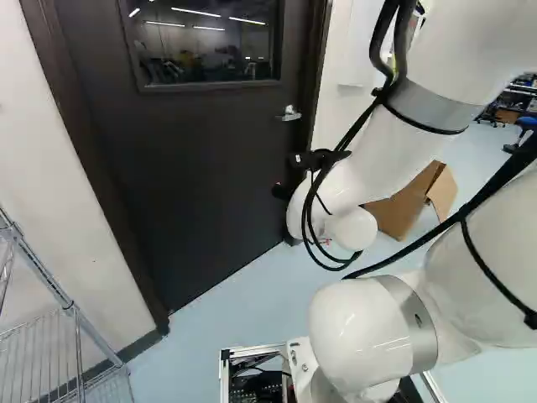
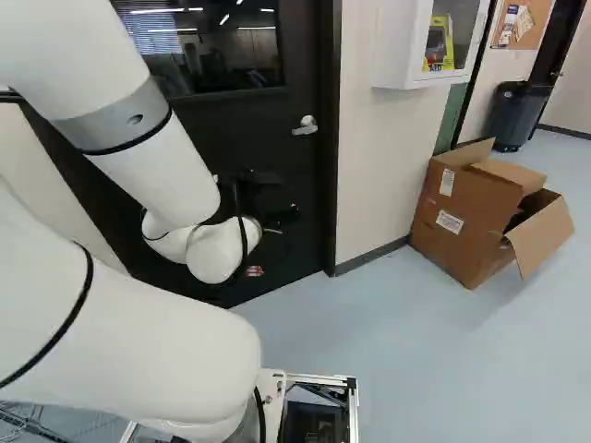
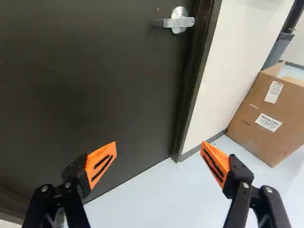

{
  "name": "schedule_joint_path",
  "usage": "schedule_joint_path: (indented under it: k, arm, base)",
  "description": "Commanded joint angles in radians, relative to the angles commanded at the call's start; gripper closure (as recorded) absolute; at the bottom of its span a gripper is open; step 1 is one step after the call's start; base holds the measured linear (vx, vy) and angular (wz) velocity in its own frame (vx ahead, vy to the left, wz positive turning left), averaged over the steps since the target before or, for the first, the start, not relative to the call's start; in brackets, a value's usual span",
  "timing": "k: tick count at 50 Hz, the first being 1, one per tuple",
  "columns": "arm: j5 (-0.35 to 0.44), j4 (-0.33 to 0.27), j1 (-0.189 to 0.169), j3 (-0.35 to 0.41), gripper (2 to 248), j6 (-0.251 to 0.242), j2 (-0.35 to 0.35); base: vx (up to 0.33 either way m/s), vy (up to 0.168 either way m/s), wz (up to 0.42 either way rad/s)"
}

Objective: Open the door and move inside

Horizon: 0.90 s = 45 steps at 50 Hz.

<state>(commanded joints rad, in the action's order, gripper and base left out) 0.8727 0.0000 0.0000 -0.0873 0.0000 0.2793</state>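
Note:
The gripper (image 2: 270,198) is a dark shape in front of the door in the right base view, its fingertips hard to make out there. In the wrist view the gripper (image 3: 159,153) stands open, orange pads wide apart, nothing between them. A dark door (image 1: 197,176) stands shut in its frame, with a window in its upper part. Its silver lever handle (image 3: 179,21) lies ahead of the gripper, well beyond the fingertips and touching neither; the same handle (image 2: 306,126) shows right of the gripper in the right base view.
Right of the door frame is a pale wall (image 2: 374,175) with a white cabinet (image 2: 406,41). An opened cardboard box (image 2: 471,221) rests on the floor by that wall. A wire shelf (image 1: 59,336) stands left of the door. Farther back is a dark bin (image 2: 517,113).

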Motion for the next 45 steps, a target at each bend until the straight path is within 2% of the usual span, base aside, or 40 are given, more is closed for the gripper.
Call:
schedule_joint_path:
  k: [45]
  arm:
    - [0.0, 0.0, 0.0, 0.0, 3, 0.0, 0.0]
  base:
    - [0.111, 0.0, -0.002]
